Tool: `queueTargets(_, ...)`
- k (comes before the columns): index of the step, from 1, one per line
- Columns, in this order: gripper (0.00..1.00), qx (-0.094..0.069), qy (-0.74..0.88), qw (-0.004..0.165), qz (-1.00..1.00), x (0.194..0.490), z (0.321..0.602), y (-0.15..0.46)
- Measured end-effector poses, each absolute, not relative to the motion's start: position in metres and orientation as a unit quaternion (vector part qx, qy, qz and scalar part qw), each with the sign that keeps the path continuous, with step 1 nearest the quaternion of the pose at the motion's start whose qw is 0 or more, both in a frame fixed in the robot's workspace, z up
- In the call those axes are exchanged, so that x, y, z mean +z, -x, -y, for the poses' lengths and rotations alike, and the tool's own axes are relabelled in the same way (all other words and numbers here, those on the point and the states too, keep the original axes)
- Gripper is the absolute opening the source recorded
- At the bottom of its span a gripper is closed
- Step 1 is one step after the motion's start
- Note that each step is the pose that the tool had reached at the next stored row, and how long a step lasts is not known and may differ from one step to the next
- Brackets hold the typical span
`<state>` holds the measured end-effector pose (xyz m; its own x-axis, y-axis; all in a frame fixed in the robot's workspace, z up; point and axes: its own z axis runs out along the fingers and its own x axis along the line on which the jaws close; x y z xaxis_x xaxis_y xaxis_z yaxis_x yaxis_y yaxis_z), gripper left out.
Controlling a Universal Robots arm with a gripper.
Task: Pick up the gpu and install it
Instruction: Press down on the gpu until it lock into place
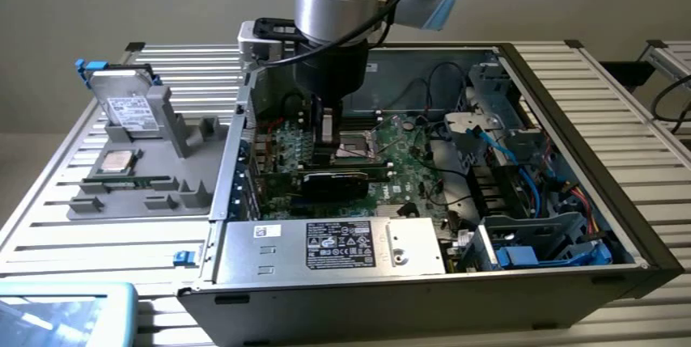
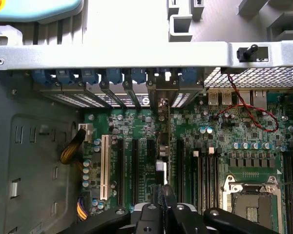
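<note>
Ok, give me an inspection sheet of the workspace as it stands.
Surface: slatted metal table carrying the open computer case and a grey parts holder.
Job's things: gpu on edge over the motherboard slots, bracket end toward the case's rear wall.
Clutter: hard drive upright in the holder; a square chip lying flat on it.
Grippers: gripper inside the case, closing on the gpu's top edge.
Cables: red wire and yellow-black bundle off to either side of the gpu; blue cables by the drive bays.
Surroundings: light blue object at the table corner.
</note>
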<state>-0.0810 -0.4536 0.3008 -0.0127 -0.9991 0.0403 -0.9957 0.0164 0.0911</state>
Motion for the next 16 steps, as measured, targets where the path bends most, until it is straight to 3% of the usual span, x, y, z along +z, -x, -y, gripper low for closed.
queueTargets(1, 0.12, -0.014, -0.701, 0.047, 0.712, 0.300, 0.453, 0.083)
queueTargets(16, 0.12, 0.008, -0.700, 0.041, 0.712, 0.287, 0.441, 0.111)
